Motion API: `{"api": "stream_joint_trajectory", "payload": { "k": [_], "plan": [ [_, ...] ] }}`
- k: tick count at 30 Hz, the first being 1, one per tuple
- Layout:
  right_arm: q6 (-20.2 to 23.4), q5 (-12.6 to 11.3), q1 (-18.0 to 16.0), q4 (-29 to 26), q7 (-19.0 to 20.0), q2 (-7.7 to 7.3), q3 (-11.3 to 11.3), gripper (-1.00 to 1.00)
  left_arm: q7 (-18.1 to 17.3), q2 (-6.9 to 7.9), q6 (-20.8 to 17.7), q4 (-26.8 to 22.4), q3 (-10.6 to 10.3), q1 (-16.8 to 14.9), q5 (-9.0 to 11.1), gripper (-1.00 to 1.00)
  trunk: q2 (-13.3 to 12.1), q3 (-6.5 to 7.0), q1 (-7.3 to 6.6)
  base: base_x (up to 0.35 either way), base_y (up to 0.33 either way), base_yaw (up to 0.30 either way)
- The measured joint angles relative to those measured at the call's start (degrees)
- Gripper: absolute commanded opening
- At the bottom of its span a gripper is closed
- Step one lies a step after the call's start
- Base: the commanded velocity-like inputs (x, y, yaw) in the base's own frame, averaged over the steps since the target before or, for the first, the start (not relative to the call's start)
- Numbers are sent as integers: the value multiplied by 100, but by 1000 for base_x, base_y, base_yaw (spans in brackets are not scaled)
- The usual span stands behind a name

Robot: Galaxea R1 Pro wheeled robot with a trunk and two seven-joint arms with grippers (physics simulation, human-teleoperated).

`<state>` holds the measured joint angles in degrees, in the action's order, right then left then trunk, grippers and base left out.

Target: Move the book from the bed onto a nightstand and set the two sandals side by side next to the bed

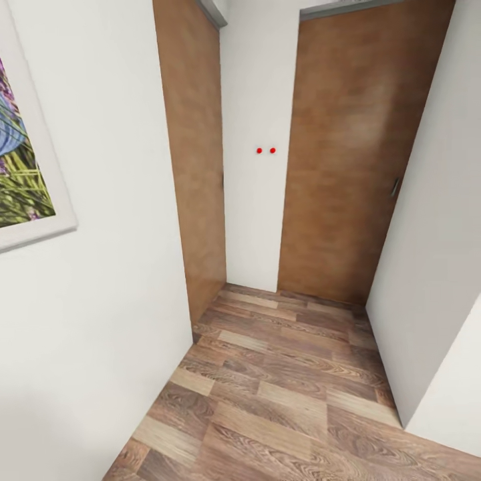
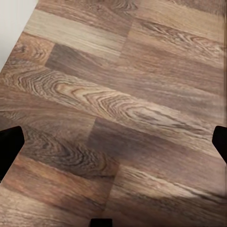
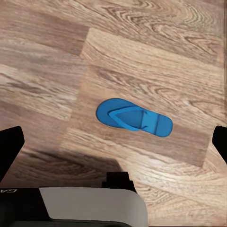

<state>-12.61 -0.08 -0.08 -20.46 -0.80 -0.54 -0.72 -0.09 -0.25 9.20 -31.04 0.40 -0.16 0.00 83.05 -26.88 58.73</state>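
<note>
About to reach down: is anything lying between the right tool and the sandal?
Nothing. In the right wrist view the right tool stands open above the sandal, with bare wood-plank floor all around it.

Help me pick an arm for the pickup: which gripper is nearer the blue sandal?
Right, most likely. The sandal lies on the floor ahead of the right gripper; ahead of the left gripper is bare floor.

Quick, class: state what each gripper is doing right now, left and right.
Left gripper: open, holding nothing, above the wood floor.
Right gripper: open, holding nothing, above a blue sandal on the floor.
</note>
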Motion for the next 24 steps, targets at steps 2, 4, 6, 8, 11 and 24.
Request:
{"api": "stream_joint_trajectory", "payload": {
  "k": [2, 4, 6, 8, 11, 24],
  "plan": [
    [0, 0, 0, 0, -1, 0, 0, 100, 0, 0, 0, 0, 0, 0, 0, 100, 0, 0, 0, 0, 0, -204],
    [0, 0, 0, 0, -1, 0, 0, 100, -1, 0, 2, 0, 0, 0, 0, 100, 0, 0, 0, 0, 0, -203],
    [0, 0, 0, 0, -2, 0, 0, 100, -1, 0, 2, 0, 0, 0, 0, 100, 0, 0, 0, 0, 0, -202],
    [0, 0, 0, 0, -1, 0, 0, 100, 0, -1, -1, 0, 0, 0, 0, 100, 0, 0, 0, 0, 0, -202],
    [0, 0, 0, 0, -2, 0, 0, 100, -2, 0, 1, 0, 0, 0, 0, 100, 0, 0, 0, 0, 0, -202],
    [0, 0, 0, 1, -1, 0, 0, 100, -5, 0, 3, -1, 0, 0, 0, 100, 0, 0, -2, 105, 109, -201]
  ]
}}
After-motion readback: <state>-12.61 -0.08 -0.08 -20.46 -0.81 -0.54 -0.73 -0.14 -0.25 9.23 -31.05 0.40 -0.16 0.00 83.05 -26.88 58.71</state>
